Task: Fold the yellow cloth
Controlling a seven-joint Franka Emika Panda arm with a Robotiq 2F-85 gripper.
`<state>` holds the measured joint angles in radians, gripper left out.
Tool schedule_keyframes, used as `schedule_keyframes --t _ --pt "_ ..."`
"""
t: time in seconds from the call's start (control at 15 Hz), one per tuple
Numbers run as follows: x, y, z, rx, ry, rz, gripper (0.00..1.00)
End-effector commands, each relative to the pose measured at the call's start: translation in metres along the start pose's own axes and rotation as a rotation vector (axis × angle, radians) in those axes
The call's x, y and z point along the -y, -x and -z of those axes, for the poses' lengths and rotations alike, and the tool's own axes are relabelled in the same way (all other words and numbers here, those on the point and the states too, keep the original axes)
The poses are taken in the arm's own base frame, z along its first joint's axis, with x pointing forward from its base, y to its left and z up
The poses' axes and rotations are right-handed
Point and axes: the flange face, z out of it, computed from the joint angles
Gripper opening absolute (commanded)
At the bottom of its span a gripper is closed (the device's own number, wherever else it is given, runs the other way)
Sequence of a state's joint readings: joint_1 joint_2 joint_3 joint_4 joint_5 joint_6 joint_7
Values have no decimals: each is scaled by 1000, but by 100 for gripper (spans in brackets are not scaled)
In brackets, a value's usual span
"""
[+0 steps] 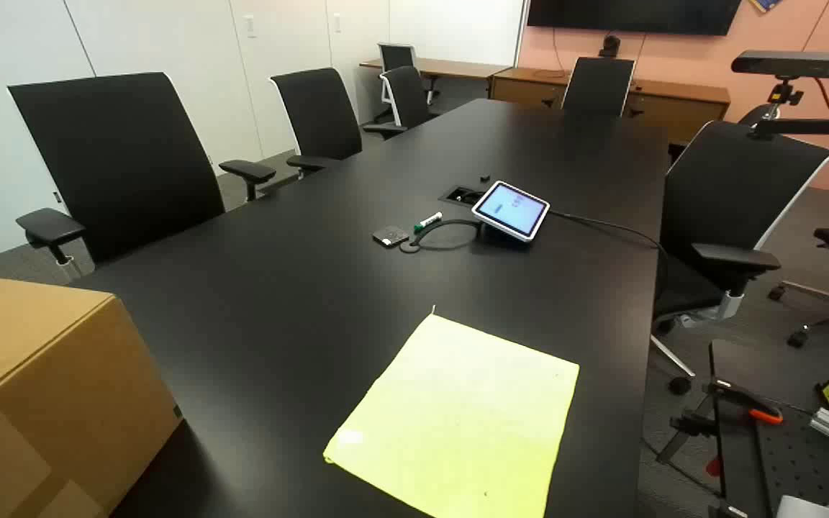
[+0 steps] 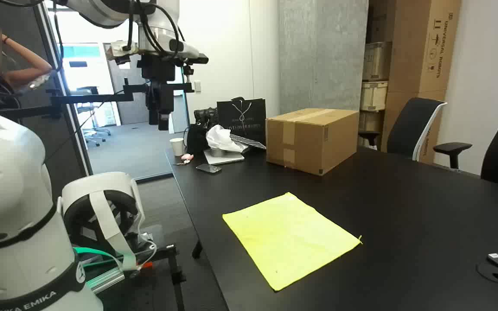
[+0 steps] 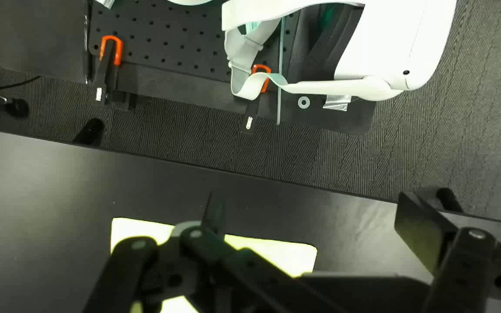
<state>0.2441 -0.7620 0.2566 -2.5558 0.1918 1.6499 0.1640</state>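
cloth [image 2: 292,239] lies flat on the table [image 2: 409,203], likely so we can pinch and fold it; in an exterior view our gripper [image 2: 163,121] hangs wide, empty, at the cloth's ten o'clock.

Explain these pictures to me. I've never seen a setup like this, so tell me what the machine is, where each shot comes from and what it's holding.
The white machine is a robot arm; the black part at its end is the gripper, which does the grasping. Two pictures come from cameras standing outside the robot. The third comes from a camera on its wrist and shows the fingers up close. On the black table a yellow cloth lies spread out flat, along with a cardboard box, a tablet and some smaller things. Nothing is held: the gripper is up in the air, fingers apart, not touching the cloth.
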Motion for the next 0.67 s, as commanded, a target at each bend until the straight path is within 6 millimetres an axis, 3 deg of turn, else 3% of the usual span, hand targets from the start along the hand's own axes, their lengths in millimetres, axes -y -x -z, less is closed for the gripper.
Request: schedule_keyframes --t 0.0,0.33,0.6 --pt "0 0 1 -1 0 0 100" --pt "0 0 2 -3 0 0 100" --pt "-10 -26 -17 -19 11 30 100"
